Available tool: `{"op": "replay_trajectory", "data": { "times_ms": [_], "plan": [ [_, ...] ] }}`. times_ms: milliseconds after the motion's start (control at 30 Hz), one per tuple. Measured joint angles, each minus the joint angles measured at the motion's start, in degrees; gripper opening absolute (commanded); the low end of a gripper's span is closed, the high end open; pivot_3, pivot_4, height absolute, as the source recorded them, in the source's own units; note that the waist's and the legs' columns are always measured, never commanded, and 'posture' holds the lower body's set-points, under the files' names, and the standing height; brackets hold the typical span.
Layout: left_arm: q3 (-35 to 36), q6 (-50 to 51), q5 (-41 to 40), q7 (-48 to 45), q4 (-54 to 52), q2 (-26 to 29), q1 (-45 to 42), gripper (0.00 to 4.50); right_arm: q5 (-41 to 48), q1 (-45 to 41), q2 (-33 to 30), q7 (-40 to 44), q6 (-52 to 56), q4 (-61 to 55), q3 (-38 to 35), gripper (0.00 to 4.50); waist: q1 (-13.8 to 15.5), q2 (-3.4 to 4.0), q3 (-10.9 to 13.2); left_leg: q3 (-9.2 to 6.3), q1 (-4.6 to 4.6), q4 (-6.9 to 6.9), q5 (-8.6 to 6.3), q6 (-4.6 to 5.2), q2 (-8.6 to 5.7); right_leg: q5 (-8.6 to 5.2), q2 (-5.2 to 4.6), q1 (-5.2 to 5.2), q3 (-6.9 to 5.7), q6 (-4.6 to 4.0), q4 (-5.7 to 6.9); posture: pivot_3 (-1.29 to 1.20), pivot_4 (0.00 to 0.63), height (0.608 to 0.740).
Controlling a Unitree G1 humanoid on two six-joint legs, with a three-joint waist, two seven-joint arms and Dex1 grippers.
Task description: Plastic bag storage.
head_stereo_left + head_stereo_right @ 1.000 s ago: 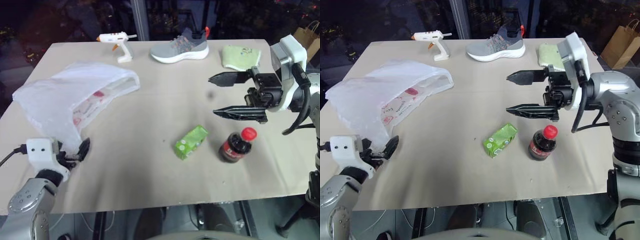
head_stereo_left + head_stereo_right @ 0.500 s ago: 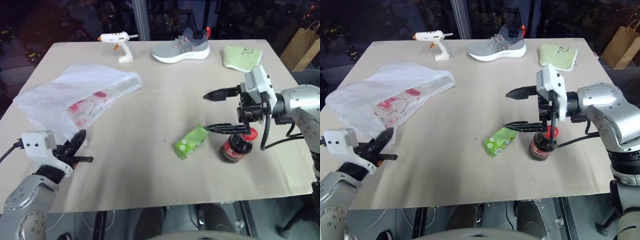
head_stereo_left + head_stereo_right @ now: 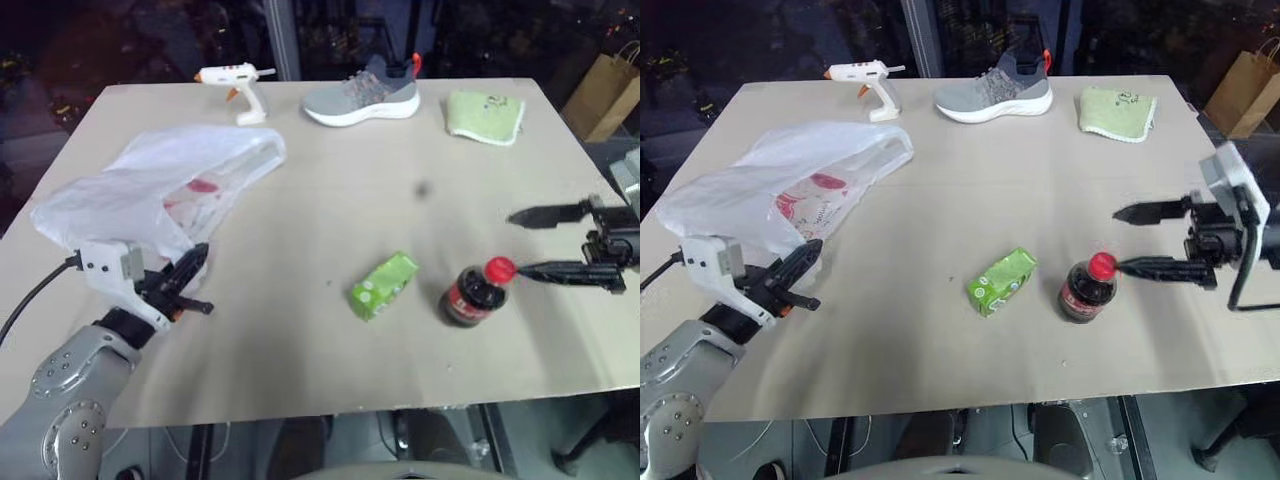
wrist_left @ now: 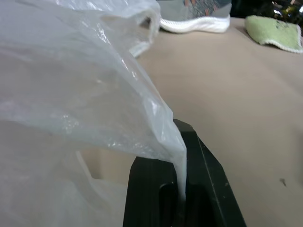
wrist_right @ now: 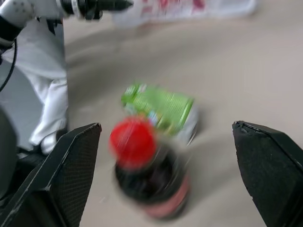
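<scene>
The plastic bag [image 3: 160, 185], thin, crinkly and translucent white with red print, lies spread on the left half of the table [image 3: 300, 210]. My left gripper [image 3: 190, 285] sits at the bag's near corner, shut on a fold of it. In the left wrist view the film [image 4: 71, 94] runs down into the pinch between the black fingers [image 4: 208, 189]. My right gripper [image 3: 515, 242] hovers at the table's right side, wide open and empty, its fingers pointing left toward the red-capped bottle [image 3: 475, 293].
A dark cola bottle and a green packet [image 3: 383, 285] lie in the near middle. Along the far edge are a white glue gun [image 3: 235, 85], a grey shoe [image 3: 362, 95] and a green cloth [image 3: 483, 115]. A brown paper bag [image 3: 605, 90] stands beyond the table's right corner.
My left gripper has shut on the bag's near edge and moved right and up, drawing the bag with it. My right gripper swung right and lower, still open.
</scene>
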Motion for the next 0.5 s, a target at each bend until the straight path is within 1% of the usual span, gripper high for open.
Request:
{"op": "replay_trajectory", "data": {
  "times_ms": [33,67,133,300,433,500],
  "plan": [
    [-0.26,0.00,0.01,-0.32,0.56,0.06,-0.24,0.08,-3.23,4.74,-0.40,0.25,-3.17,-0.57,0.13,4.50,0.12,-0.01,-0.01,0.00,0.00,0.02,0.00,0.00,-0.01,0.00,0.00,0.01,-0.01,0.01,0.00,0.00,0.150,0.740],
    [-0.60,0.00,0.03,-0.42,1.05,0.17,-0.36,0.08,-5.81,7.46,-0.17,-0.03,-5.79,-0.66,0.74,4.50,0.04,-0.01,-0.01,0.05,0.00,0.06,0.00,0.00,-0.01,0.00,-0.01,0.01,0.03,0.02,0.00,0.00,0.150,0.740],
    [-1.67,0.00,0.11,-1.01,2.01,0.56,-1.25,0.08,-9.35,9.45,3.07,-2.24,-10.80,-1.19,1.74,4.50,-0.28,-0.02,-0.02,0.11,0.05,0.08,0.00,-0.01,0.03,0.00,0.03,0.01,0.08,0.04,0.01,0.00,0.150,0.740],
    [-2.69,-0.08,0.30,-2.15,2.59,1.07,-1.95,0.08,-12.14,11.07,10.33,-9.66,-13.70,-5.36,5.01,4.50,-0.50,-0.02,-0.02,0.11,0.16,0.10,0.01,-0.02,0.09,0.01,0.13,0.00,0.14,0.04,0.16,0.00,0.150,0.740],
    [-3.21,-0.08,0.71,-3.20,3.51,1.82,-2.04,0.08,-14.11,9.73,16.91,-17.99,-13.72,-6.82,7.90,4.50,-0.27,-0.08,-0.05,0.07,0.12,0.11,0.01,-0.02,0.06,0.01,0.13,0.01,0.14,0.03,0.13,0.00,0.150,0.740],
    [-3.26,-0.14,1.01,-3.68,3.89,2.04,-2.22,0.08,-14.72,8.88,19.23,-20.75,-13.68,-6.84,9.08,4.50,-0.22,-0.08,-0.05,0.06,0.11,0.11,0.01,-0.02,0.06,0.01,0.12,0.01,0.15,0.02,0.12,0.00,0.150,0.740]
  ]
}}
